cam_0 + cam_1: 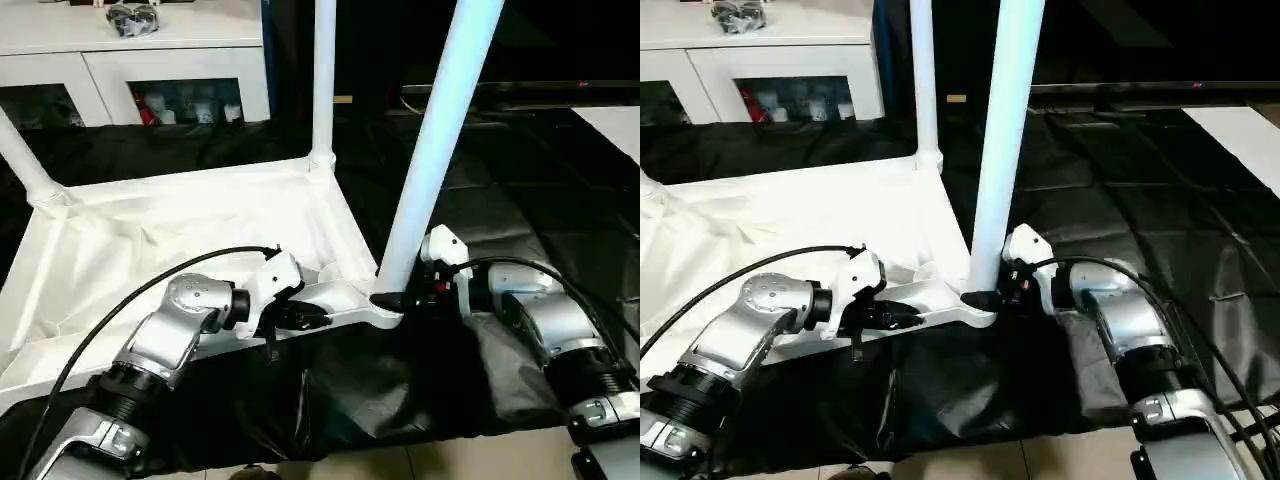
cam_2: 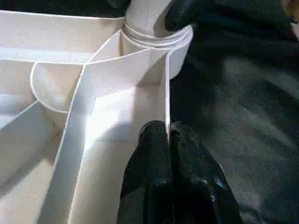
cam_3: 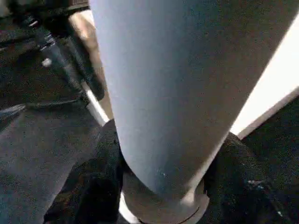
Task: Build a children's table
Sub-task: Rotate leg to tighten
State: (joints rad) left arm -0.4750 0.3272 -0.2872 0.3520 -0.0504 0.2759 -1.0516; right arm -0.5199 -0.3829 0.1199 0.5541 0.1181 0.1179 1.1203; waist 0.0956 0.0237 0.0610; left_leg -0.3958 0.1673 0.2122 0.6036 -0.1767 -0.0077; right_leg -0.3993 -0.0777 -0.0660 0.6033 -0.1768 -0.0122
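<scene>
The children's table lies upside down on the black cloth, its white ribbed tabletop (image 1: 180, 240) facing up. One leg (image 1: 323, 80) stands in the far corner socket and another (image 1: 25, 165) leans at the far left. A third leg (image 1: 440, 140) rises from the near right corner socket (image 1: 385, 305). My left gripper (image 1: 310, 318) is shut on the tabletop's thin near rim (image 2: 166, 93), a little left of that socket. My right gripper (image 1: 402, 298) clasps the base of the near leg (image 3: 163, 93), with a black finger (image 3: 93, 186) pressed against each side.
A white cabinet (image 1: 130, 60) stands behind at the left. The black-draped table's front edge (image 1: 400, 440) runs just below my forearms, with floor beyond. A black cable (image 1: 150, 285) arcs over my left forearm. A white surface (image 1: 615, 125) shows at the far right.
</scene>
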